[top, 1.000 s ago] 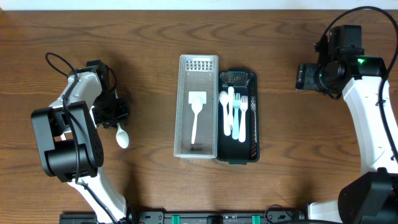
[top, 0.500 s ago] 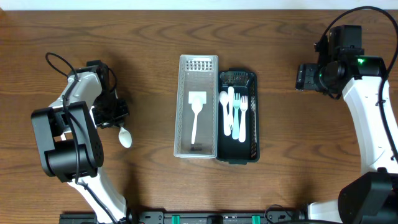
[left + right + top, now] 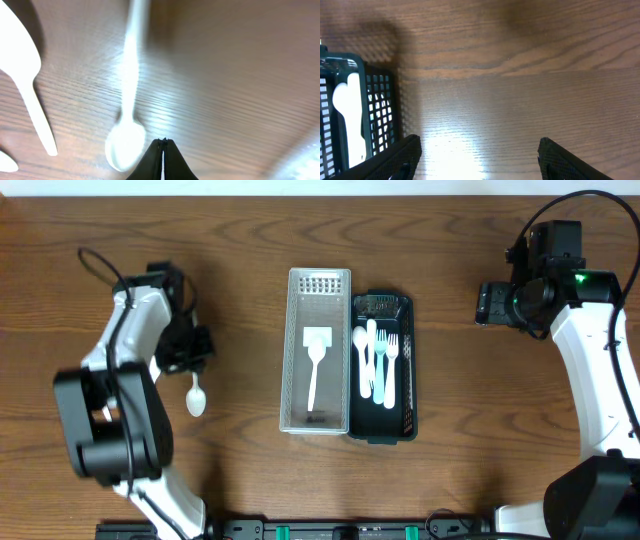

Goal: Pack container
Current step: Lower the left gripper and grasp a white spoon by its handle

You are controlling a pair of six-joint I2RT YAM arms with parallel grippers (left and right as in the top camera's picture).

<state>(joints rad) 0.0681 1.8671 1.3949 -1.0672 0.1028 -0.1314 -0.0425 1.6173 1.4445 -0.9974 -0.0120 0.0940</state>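
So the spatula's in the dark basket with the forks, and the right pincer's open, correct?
Not quite. The spatula lies alone in the light tray next to the dark basket; only the forks and other cutlery are in the basket. The overhead view shows it. The right pincer is open, as you said.

My left arm (image 3: 128, 345) bent up along my left side, left claw (image 3: 163, 150) pointing down, its fingers pressed tight together into one thin tip, my right arm (image 3: 588, 345) stretched forward on my right, right claw (image 3: 479, 155) spread wide, fingers well apart
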